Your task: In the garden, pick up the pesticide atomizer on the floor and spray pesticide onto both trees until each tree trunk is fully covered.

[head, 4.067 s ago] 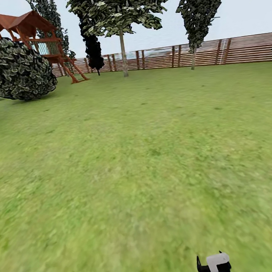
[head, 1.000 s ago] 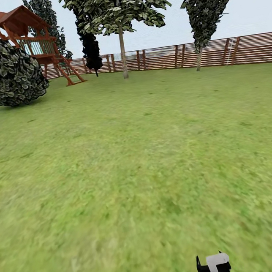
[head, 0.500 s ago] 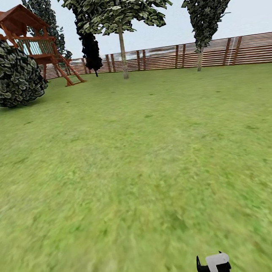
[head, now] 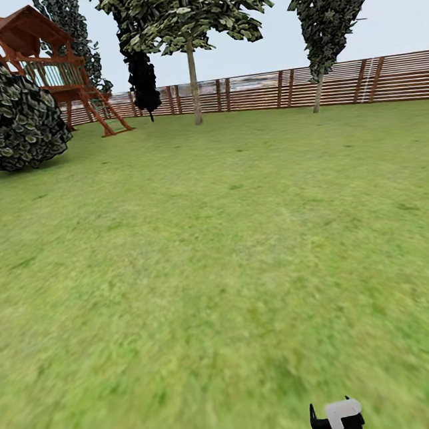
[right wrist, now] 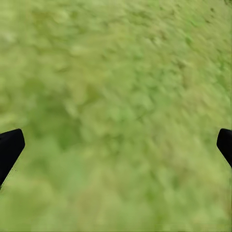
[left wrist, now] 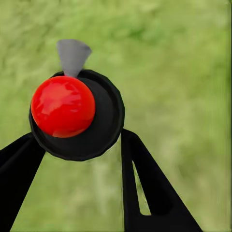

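Risk first: bottle (left wrist: 75, 113) sits pinched between the left end effector's (left wrist: 77, 145) two black fingers, seen end-on; a bump while crossing the lawn (head: 219, 254) could twist it loose, and its grey nozzle might end up aimed off the trunk. Bottle looks dark and round with a glossy red cap. Right end effector (right wrist: 116, 145) spread wide, empty, over grass. Nearest pale trunk (head: 194, 83) stands far ahead by the fence (head: 372, 79); a second (head: 318, 94) far right.

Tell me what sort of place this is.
A fenced back garden, probably with a children's play area: a wide lawn, a slatted wooden fence along the far edge, trees such as this one, and a wooden playhouse.
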Robot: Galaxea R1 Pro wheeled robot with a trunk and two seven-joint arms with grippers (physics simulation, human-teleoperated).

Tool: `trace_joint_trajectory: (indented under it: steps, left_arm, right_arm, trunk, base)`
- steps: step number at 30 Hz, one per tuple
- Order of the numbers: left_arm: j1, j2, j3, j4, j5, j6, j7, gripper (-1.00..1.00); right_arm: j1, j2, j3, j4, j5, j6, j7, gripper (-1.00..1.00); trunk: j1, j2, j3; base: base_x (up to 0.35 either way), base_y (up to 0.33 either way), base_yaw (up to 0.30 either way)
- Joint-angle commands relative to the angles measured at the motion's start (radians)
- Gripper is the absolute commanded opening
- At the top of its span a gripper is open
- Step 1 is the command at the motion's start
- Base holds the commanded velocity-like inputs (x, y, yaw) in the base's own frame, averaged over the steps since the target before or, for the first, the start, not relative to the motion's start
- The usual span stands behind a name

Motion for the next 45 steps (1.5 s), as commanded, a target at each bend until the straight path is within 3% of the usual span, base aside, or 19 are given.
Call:
trace_joint_trajectory:
  steps: [1,45]
  left_arm:
    - [-0.001,0.0,-0.002,0.001,0.01,-0.003,-0.002,-1.0]
    - [-0.001,0.001,-0.002,0.001,0.01,-0.005,-0.002,-1.0]
  right_arm:
    - [-0.001,0.0,0.008,0.001,0.003,0.002,-0.011,1.0]
    - [-0.001,0.0,0.008,0.001,0.005,0.002,-0.01,1.0]
  trunk:
    - [0.0,0.0,-0.001]
    - [0.0,0.0,-0.001]
  base:
    - [0.341,0.0,0.0]
    - [0.341,0.0,0.0]
